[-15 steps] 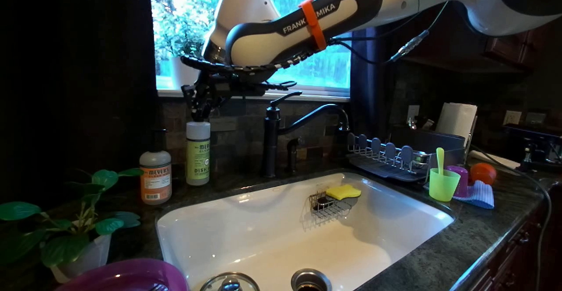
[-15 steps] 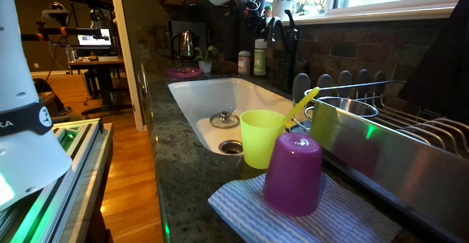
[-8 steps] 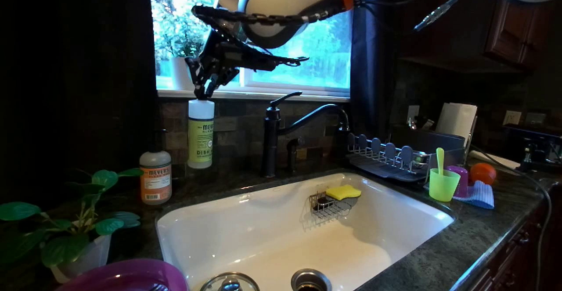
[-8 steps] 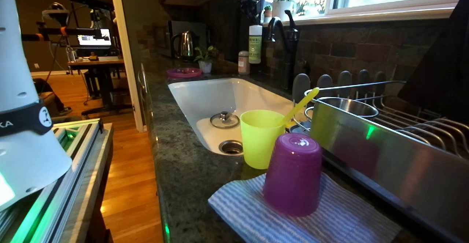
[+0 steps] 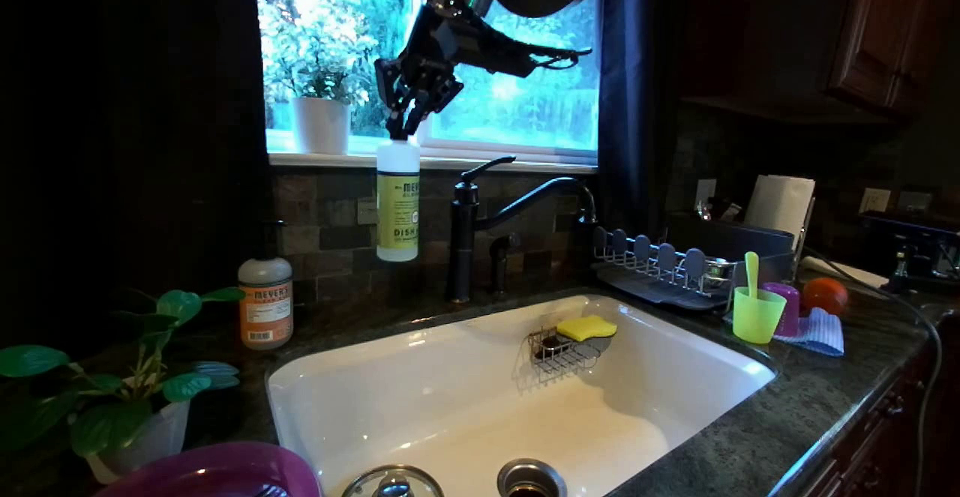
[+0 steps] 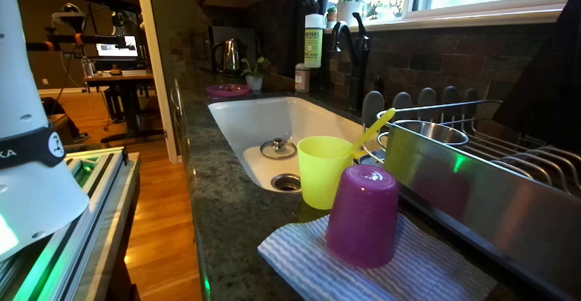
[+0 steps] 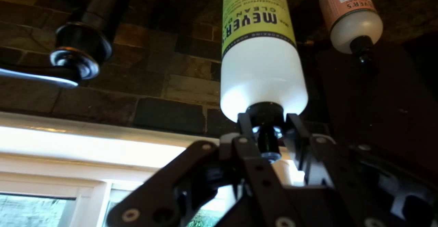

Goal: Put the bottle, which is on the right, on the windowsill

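The bottle (image 5: 398,208), with a white top and yellow-green label, hangs upright in the air in front of the tiled wall. It also shows in an exterior view (image 6: 313,44) and the wrist view (image 7: 260,25). My gripper (image 7: 268,120) is shut on its dark cap from above; the gripper also shows in an exterior view (image 5: 399,134). The windowsill (image 5: 517,165) is a pale ledge behind the bottle, seen also in an exterior view (image 6: 454,22) and the wrist view (image 7: 68,141). The bottle's base is below sill height.
A white plant pot (image 5: 321,126) stands on the sill left of the bottle. The black faucet (image 5: 463,246) rises to its right. An orange-labelled soap bottle (image 5: 265,306) stands on the counter behind the white sink (image 5: 420,332). A dish rack (image 5: 660,268) stands at right.
My gripper has lifted the bottle off the counter. Both have risen and moved right toward the faucet in an exterior view. The other objects have not moved.
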You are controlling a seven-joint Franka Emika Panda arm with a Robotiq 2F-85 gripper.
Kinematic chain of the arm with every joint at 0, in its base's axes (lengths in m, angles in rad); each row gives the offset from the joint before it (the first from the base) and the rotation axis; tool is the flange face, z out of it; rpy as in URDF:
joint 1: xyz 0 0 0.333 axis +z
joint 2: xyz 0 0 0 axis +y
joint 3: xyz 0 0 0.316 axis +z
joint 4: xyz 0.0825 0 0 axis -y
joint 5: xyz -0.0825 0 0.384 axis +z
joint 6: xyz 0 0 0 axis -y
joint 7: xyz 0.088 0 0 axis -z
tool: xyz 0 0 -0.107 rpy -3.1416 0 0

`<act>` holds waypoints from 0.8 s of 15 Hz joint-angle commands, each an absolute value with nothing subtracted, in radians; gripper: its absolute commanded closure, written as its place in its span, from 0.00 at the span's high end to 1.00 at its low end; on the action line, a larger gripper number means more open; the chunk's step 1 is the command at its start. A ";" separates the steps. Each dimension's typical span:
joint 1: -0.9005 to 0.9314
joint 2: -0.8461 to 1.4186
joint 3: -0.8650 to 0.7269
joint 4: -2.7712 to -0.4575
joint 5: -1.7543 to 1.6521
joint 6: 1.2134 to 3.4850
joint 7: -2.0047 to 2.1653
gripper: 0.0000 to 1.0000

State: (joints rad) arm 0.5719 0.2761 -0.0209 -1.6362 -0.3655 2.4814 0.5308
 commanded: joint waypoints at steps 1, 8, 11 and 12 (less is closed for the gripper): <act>0.480 0.107 0.039 -1.738 -0.364 2.404 0.483 0.07; 0.293 0.031 0.092 -1.640 -0.322 2.372 0.428 0.07; 0.259 0.033 0.110 -1.628 -0.322 2.367 0.422 0.29; 0.249 0.037 0.110 -1.613 -0.309 2.367 0.409 0.29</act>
